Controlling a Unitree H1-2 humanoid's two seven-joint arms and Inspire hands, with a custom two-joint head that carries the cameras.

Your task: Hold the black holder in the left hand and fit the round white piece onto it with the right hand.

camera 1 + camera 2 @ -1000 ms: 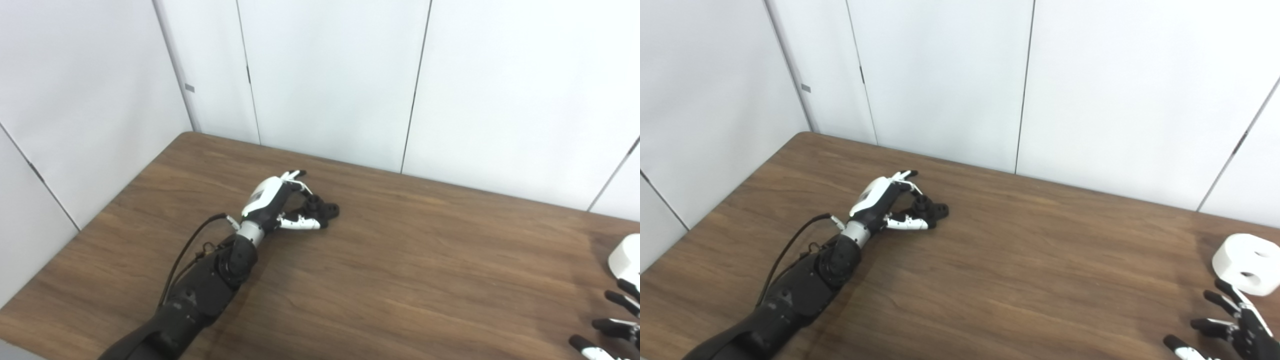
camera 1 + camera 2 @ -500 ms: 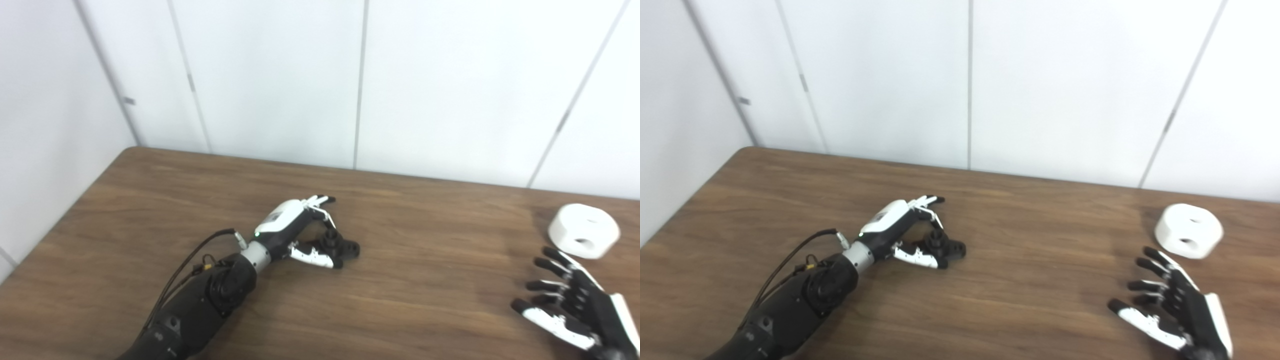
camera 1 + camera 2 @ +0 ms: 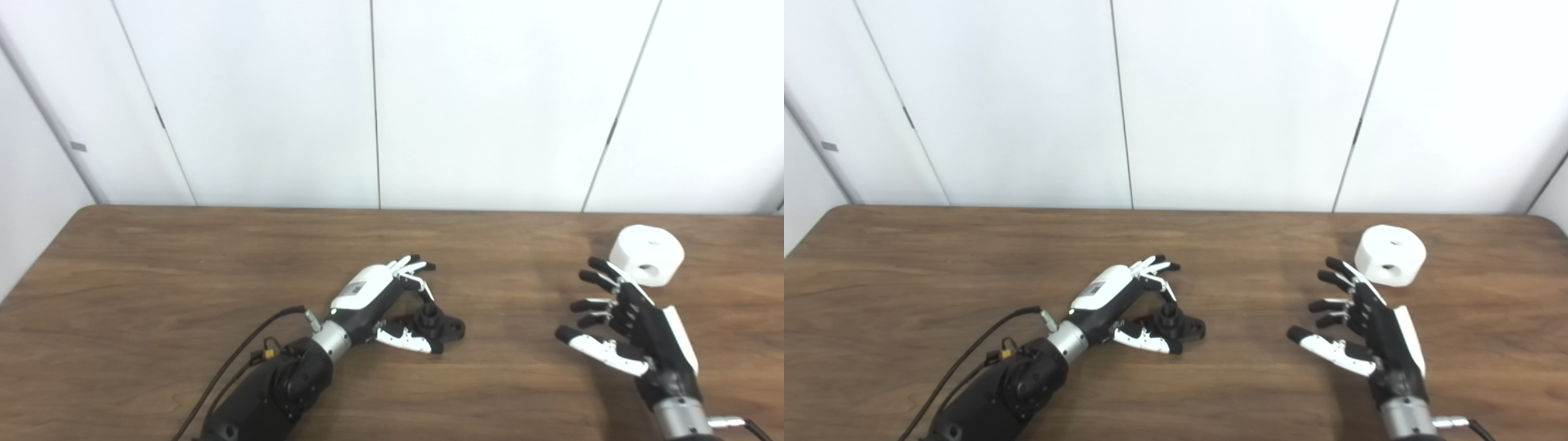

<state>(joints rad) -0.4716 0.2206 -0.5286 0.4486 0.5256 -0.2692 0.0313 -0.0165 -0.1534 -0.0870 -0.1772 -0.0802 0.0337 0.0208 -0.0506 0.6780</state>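
A: Wood-grain brown table [image 3: 184,257] against plain white wall panels [image 3: 257,98]. Across 1.0 s the whole view swung rightward, so that is the head turning, not the objects moving.

B: Noted. Real change: right hand [image 3: 631,324] was cut off at the lower right edge and is now fully in frame, with fingers spread wide and holding nothing. Fingertips point left of the round white piece with 2 holes [image 3: 647,255], which lies flat on the table just to their right, not touched.

A: Left hand [image 3: 1127,306]?

B: Same pose throughout. Fingers are curved over the small black holder with an upright peg [image 3: 1176,324], thumb low along its near side. Holder rests on the table.

A: Is the grasp closed?

B: Cannot tell. Fingers hide the contact, and a gap shows above the peg. Black parts blur together.

A: Judgement: both parts on the table, well apart. Right hand looks to be in approach, pickup not yet made, fitting not started.
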